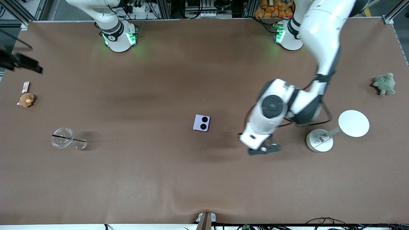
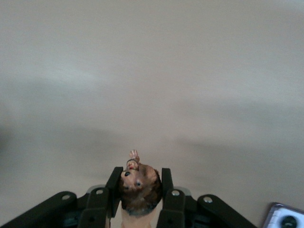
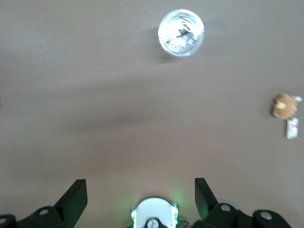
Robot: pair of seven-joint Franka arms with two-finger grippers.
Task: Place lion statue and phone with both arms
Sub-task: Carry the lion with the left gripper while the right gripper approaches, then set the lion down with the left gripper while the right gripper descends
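The lilac phone lies flat mid-table, its two black circles toward the left arm's end; one corner of it shows in the left wrist view. My left gripper hangs well above the table between the phone and a white stand. It is shut on the orange-brown lion statue, which the hand hides in the front view. My right gripper is raised high over the right arm's end of the table, open and empty.
A clear cup with a black straw lies toward the right arm's end. A brown plush toy and a white-red card sit near that edge. A white disc stand and a green plush turtle are at the left arm's end.
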